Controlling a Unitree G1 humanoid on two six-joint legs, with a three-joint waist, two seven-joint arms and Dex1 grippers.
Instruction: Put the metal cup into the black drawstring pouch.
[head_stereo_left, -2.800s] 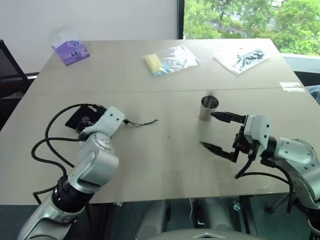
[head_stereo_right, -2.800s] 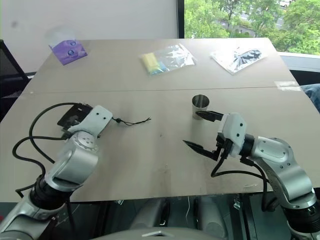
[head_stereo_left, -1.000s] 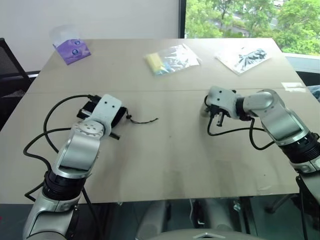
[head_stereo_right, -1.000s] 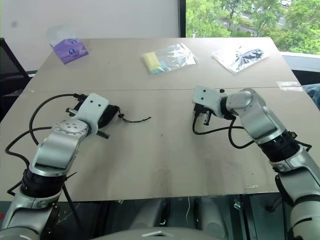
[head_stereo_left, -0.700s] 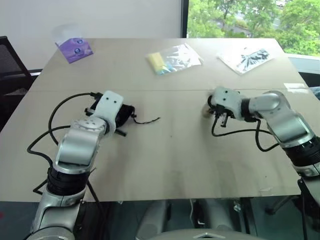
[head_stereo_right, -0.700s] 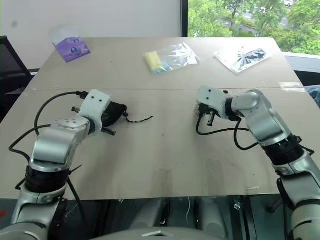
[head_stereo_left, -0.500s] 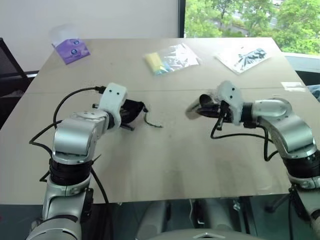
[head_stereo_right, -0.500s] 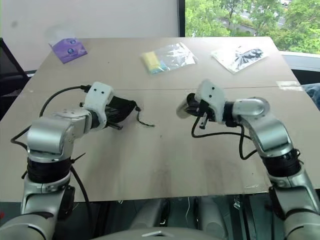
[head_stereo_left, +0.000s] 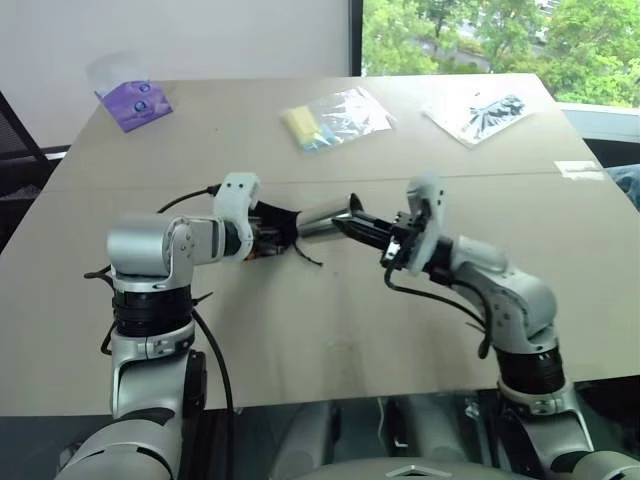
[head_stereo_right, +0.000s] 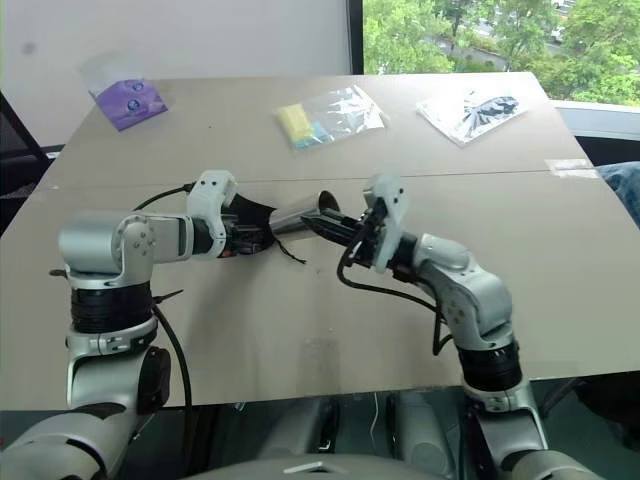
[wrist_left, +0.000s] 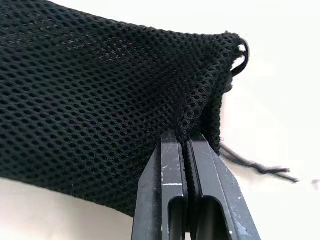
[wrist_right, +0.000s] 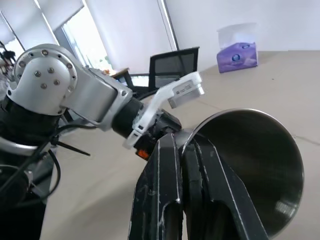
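From the left eye view, the left tool (head_stereo_left: 268, 229) holds the black drawstring pouch (head_stereo_left: 277, 226) lifted off the beige counter (head_stereo_left: 330, 310), its cord (head_stereo_left: 305, 254) hanging down toward the surface. The right tool (head_stereo_left: 362, 226) reaches in from the other side, its black fingers clamped on the rim of the metal cup (head_stereo_left: 322, 219), which lies nearly level with its closed base pointing at the pouch and just beside it; whether the base has entered the fabric cannot be told. Along the far side of the counter lie a purple tissue pack (head_stereo_left: 133, 100), a clear bag with a yellow item (head_stereo_left: 336, 116) and another clear bag with dark contents (head_stereo_left: 484, 111). The right eye view gives the same arrangement, with the cup bridging the gap between the two tools above the middle of the counter. In the left wrist view, the left tool's two fingers (wrist_left: 172, 192) are pressed together on a fold of the pouch's black mesh at its gathered mouth, with the cord trailing off beside them over the pale counter. In the right wrist view, the right tool's fingers (wrist_right: 162, 200) pinch the cup's wall at the rim, one inside and one outside, and the cup's shiny hollow faces the camera; beyond it sits the left arm's white wrist housing (wrist_right: 172, 95), and farther back a black chair (wrist_right: 172, 62) and the tissue pack.
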